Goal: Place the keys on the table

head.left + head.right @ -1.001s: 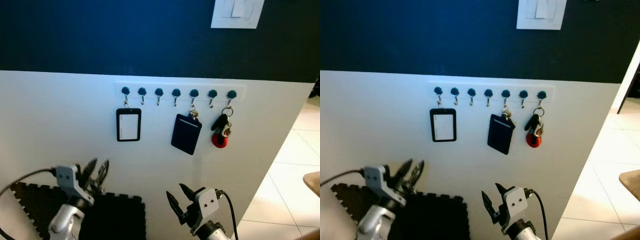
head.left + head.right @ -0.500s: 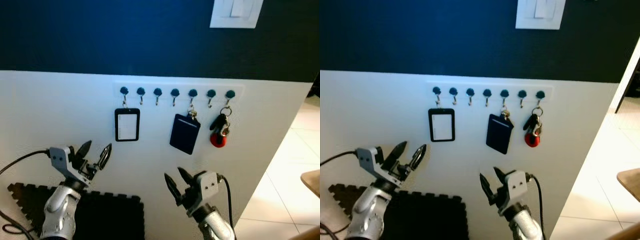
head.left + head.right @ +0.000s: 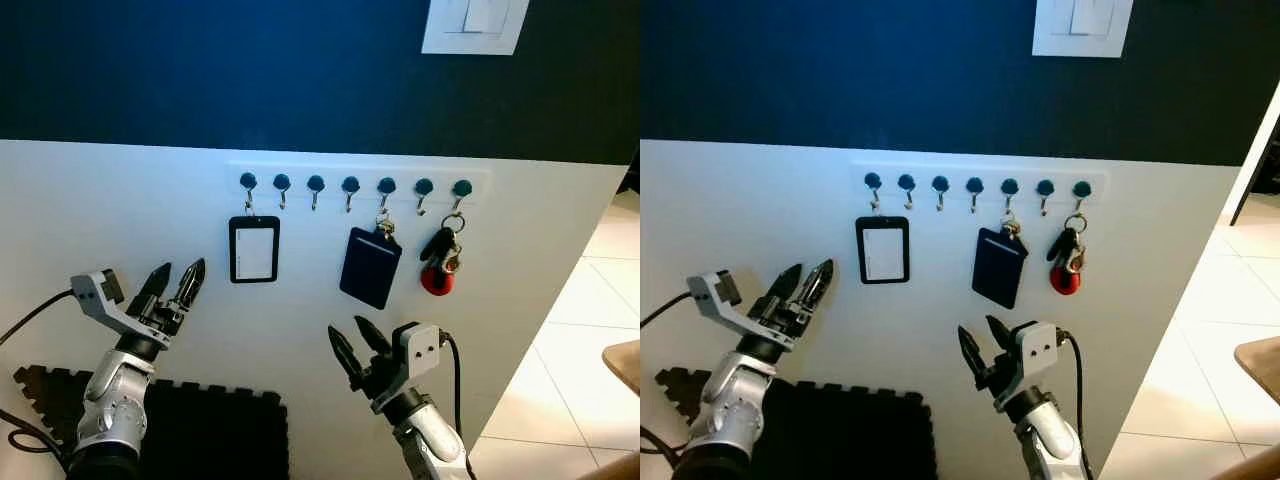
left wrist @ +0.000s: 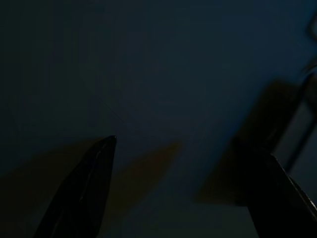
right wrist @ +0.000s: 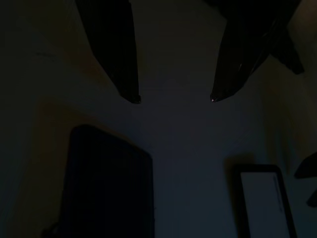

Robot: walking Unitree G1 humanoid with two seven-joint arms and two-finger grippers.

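The keys (image 3: 441, 262), a dark bunch with a round red fob, hang from the rightmost hook of a white hook rail (image 3: 355, 183) on the white wall panel. My right gripper (image 3: 347, 350) is raised below the rail, open, lower and left of the keys, holding nothing. My left gripper (image 3: 176, 280) is up further left, beside the badge holder, open and holding nothing. In the dark right wrist view the right gripper (image 5: 173, 99) points at the wall with its fingers apart. The left gripper (image 4: 190, 147) faces the dark wall in the left wrist view.
A black-framed badge holder (image 3: 254, 249) and a dark blue card wallet (image 3: 370, 267) hang on other hooks. Black foam floor mats (image 3: 215, 435) lie below. A wooden table corner (image 3: 625, 362) shows at the right edge over tiled floor. A light switch (image 3: 472, 24) sits above.
Both arms have risen toward the hook rail. The left gripper moved up and left. The right gripper moved up a little. The keys still hang on their hook.
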